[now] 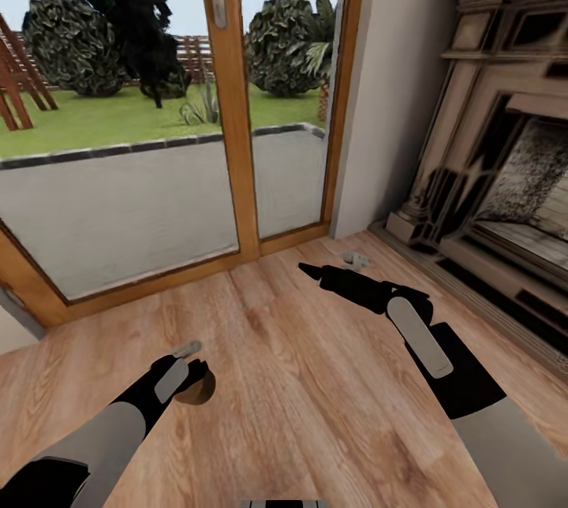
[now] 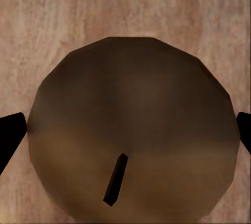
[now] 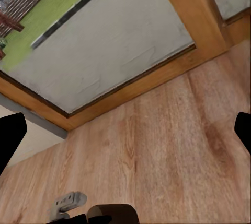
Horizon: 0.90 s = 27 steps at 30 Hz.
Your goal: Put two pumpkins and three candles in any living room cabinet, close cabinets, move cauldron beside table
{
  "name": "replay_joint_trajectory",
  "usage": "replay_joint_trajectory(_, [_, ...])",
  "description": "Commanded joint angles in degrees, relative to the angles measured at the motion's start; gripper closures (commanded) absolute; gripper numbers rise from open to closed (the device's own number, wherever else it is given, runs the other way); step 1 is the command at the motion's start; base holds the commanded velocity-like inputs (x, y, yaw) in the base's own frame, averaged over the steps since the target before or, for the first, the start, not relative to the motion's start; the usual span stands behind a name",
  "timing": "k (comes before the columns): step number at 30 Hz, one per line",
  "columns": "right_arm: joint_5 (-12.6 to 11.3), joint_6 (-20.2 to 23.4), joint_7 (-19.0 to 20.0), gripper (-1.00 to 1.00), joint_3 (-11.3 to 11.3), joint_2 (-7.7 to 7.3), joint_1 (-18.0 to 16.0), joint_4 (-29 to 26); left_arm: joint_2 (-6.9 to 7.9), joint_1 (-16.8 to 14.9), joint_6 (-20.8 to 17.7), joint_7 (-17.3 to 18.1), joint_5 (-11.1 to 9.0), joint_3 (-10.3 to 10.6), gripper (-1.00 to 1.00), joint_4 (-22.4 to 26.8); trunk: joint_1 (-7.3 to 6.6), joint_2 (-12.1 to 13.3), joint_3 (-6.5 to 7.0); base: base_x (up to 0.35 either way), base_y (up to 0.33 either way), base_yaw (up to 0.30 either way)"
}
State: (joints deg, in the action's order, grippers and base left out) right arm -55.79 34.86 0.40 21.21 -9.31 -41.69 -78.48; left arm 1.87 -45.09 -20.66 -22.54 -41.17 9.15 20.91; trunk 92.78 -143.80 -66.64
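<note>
A candle shows from above as a brown-beige round top with a small dark wick. My left gripper has a dark finger touching each side of it. In the head view the candle is a brown disc under the left gripper, low over the wooden floor. My right gripper reaches forward toward the glass door; its fingers stand wide apart with nothing between them. The pumpkins, cabinet, cauldron and table are out of view.
A wooden-framed glass door onto a garden stands ahead. An ornate fireplace fills the right side beside a white wall. A small grey part of my right gripper shows near the wall corner. Wooden floor spreads around both arms.
</note>
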Motion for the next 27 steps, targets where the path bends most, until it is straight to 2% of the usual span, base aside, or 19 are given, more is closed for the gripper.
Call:
replay_joint_trajectory(1, [-0.03,0.13,0.04,-1.0,0.06,-0.03,-0.06,0.0,0.08,0.0,-0.26,-0.66,-0.4,0.52,1.0,0.19,0.0,-0.02,-0.05,0.145,0.0,-0.289])
replay_joint_trajectory(11, [-0.02,-0.22,0.17,-1.0,0.06,-0.09,-0.06,0.1,0.07,0.0,-0.27,-0.66,-0.4,0.49,1.0,0.19,0.0,-0.02,-0.05,0.271,0.0,-0.246])
replay_joint_trajectory(18, [-0.1,-0.3,0.33,-1.0,-0.45,-0.08,-0.06,1.99,0.07,0.0,-0.26,-0.66,-0.4,0.58,1.0,0.19,0.0,-0.02,-0.05,0.051,0.0,-0.081])
replay_joint_trajectory(24, [-0.17,-0.32,1.36,-1.0,-5.57,-0.09,-0.06,7.42,0.07,0.0,-0.33,-0.61,-0.4,0.53,1.0,0.18,0.0,-0.02,-0.05,0.003,0.0,-0.005])
replay_joint_trajectory(26, [-0.07,-0.19,5.13,-1.0,-9.36,-0.11,-0.06,10.81,0.05,0.0,-0.34,-0.59,-0.38,0.56,1.0,0.18,-0.02,-0.01,0.2,0.0,0.0,-0.049])
replay_joint_trajectory(27, [0.12,0.06,8.08,-1.0,-12.02,-0.15,-0.04,12.58,-0.06,0.0,-0.34,-0.58,-0.35,0.63,1.0,0.19,-0.05,0.01,0.46,0.0,0.0,-0.16])
